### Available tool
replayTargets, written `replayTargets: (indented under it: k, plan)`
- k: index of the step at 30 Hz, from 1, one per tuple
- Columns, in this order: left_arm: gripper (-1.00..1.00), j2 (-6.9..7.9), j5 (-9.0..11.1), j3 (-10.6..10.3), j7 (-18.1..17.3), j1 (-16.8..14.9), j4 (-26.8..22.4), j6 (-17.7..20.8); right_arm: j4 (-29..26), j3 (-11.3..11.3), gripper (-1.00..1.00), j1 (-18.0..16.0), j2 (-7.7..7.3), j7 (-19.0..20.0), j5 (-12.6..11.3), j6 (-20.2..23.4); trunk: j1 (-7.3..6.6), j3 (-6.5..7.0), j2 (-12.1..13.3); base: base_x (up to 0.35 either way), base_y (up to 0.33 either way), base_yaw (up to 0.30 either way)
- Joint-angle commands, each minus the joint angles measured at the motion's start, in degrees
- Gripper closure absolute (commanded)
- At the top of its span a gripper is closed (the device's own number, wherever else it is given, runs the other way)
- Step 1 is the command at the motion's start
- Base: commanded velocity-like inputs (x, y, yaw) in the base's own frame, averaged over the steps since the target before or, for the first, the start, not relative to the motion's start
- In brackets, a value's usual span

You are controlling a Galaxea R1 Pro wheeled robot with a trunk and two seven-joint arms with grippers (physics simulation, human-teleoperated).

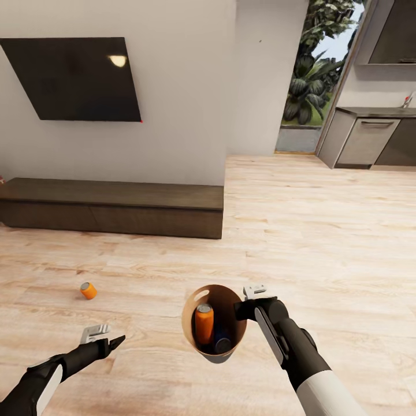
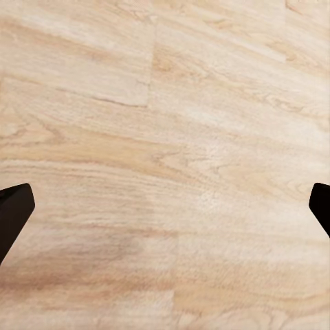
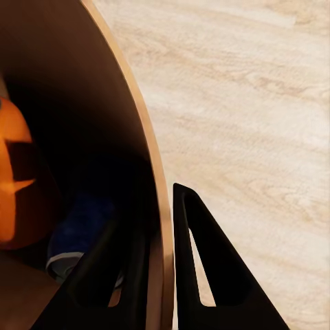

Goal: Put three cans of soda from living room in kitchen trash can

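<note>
The tash can (image 1: 199, 300), brown inside, hangs tilted just above the floor. My right gripper (image 1: 241, 310) is shut on its rim. In the right wrist view one finger (image 3: 113, 275) is inside the wall (image 3: 148, 172) and the other finger (image 3: 206, 275) outside. An orange can of soda (image 1: 204, 323) stands inside it, also visible as an orange can (image 3: 17, 179) in the right wrist view. Beside it lies a shadowed bluish can-shaped thing (image 1: 222, 345) with a grey end. Another orange can of soda (image 1: 88, 290) lies on the floor, left of and beyond my open left gripper (image 1: 107, 337).
This is the living room: a long low dark cabinet (image 1: 115, 205) runs along the wall under a black television (image 1: 75, 78). At the far right, past open wood floor (image 1: 323, 231), are the kitchen counter (image 1: 375, 111) and cabinets. A doorway (image 1: 309, 86) shows plants.
</note>
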Motion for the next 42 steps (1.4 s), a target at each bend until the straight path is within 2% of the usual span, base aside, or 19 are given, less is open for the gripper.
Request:
replayTargets:
  k: [1,42]
  plan:
    - [-1.00,0.00,0.00,0.00,0.00,-0.01,0.01,0.00,-0.02,0.17,1.00,-0.02,0.01,0.28,-0.91,-0.03,0.00,0.04,0.00,0.000,0.000,0.000]
    - [-1.00,0.00,0.00,0.00,-0.07,-0.01,-0.06,0.00,-0.02,0.36,1.00,-0.02,0.01,0.28,-0.91,-0.08,0.00,3.74,0.00,0.000,0.000,0.000]
